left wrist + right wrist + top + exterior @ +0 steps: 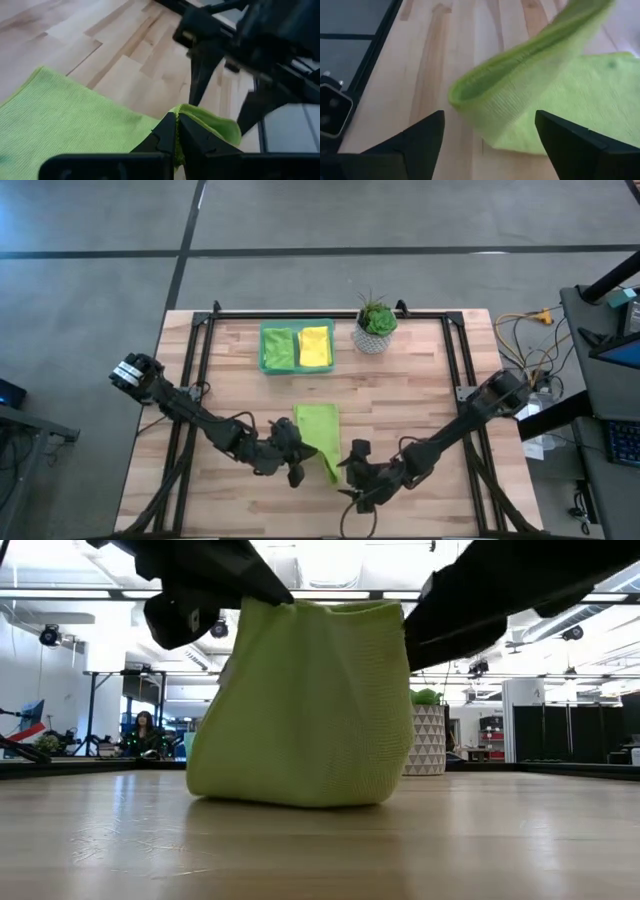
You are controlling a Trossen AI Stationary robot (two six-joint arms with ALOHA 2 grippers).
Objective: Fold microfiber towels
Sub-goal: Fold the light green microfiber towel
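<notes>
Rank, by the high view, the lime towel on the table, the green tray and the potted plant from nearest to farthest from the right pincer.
From the right pincer:
1. Lime towel, just beside it at the table's near middle.
2. Potted plant, at the far edge, right of the tray.
3. Green tray, at the far edge, further left.

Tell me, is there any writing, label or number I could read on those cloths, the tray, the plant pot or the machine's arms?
None can be read in any view.
Lime green towel: plain, no tag showing.
Green tray and the towels in it: no markings visible.
Plant pot: only a triangle pattern, no words.
Arms: no legible label.
Background room in the low view: too blurred to read.
</notes>
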